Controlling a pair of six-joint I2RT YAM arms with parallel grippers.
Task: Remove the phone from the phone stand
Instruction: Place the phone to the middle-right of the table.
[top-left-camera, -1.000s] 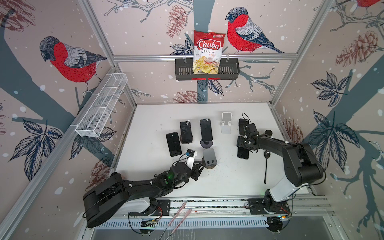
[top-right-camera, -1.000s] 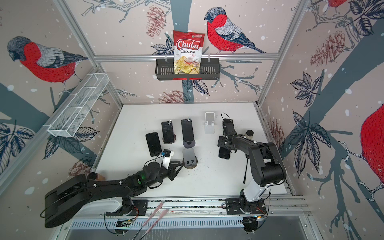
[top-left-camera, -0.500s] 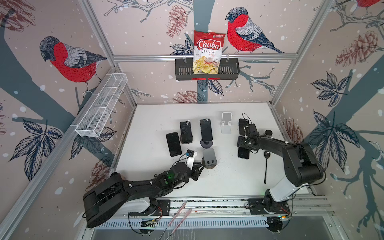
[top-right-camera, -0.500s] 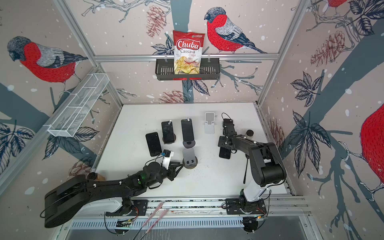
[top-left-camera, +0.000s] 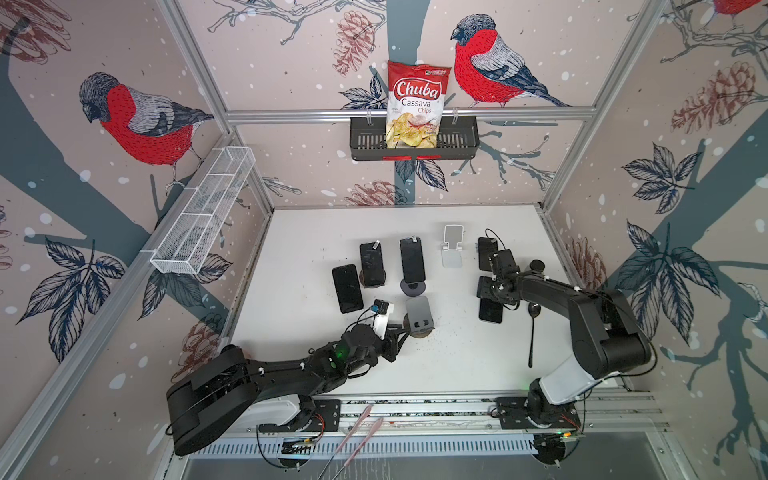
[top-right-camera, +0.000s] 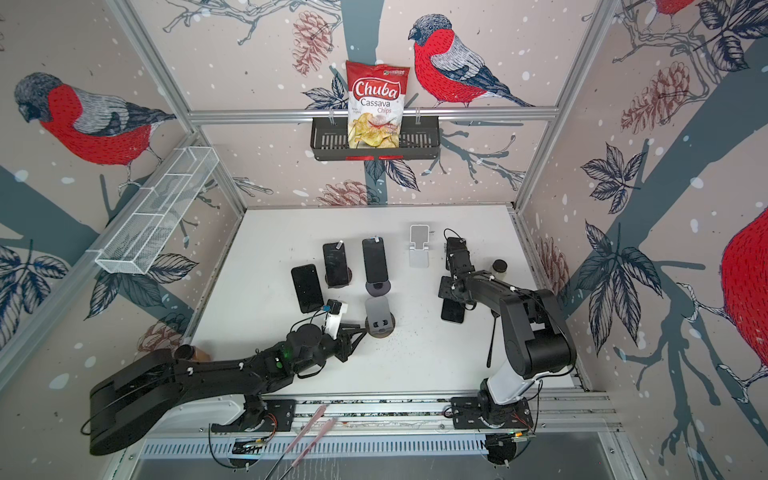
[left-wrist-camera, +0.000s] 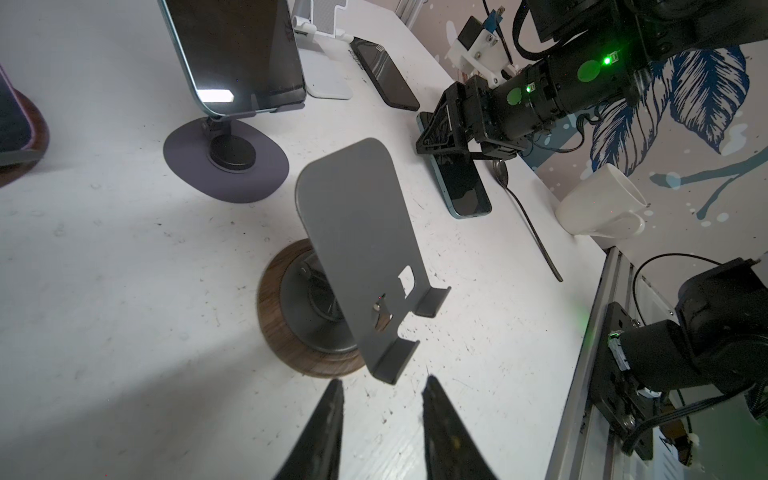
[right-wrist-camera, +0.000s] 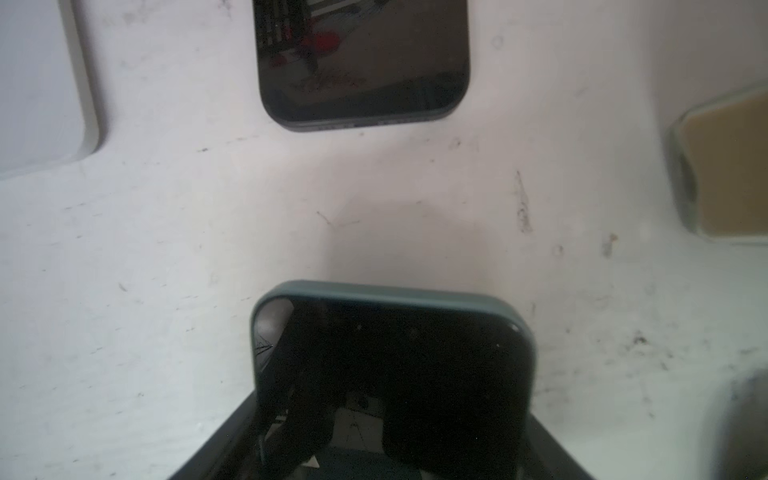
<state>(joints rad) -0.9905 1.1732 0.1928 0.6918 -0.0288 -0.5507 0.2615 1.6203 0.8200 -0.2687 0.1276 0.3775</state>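
Change: your right hand and the phone it grips have shifted slightly to the front and right since the earlier frames; your left arm keeps its pose and every other phone keeps its place.
Right hand: your right hand (top-left-camera: 491, 296) straddles one end of the teal-edged phone (top-left-camera: 491, 312). Its fingers sit against the two long edges and seem to be pinching it.
Phone: it is off its holder and looks to lie flat on the worktop (top-left-camera: 311, 249), well apart from the grey phone stand (left-wrist-camera: 357, 232). A spoon (top-left-camera: 532, 332) lies just beside it, and a second dark phone (right-wrist-camera: 361, 62) lies beyond its end.
Left hand: your left hand (left-wrist-camera: 382, 388) is narrowly parted and holds nothing. Its tips are well above the worktop, right by the stand's tilted plate.
Stage: the removal looks done; what remains is to let go and back away.
Risk, right side: if you rise before the fingers spread, the phone comes up with them and may drop or skid. If you spread them wide, the outer finger may knock the spoon.
Risk, left side: any forward creep pushes the tilted plate, and it could swing or topple.
Further out: two more phones stand on stands (top-left-camera: 412, 259), one lies loose (top-left-camera: 347, 289), and a white mug (left-wrist-camera: 598, 203) sits at the worktop's edge.
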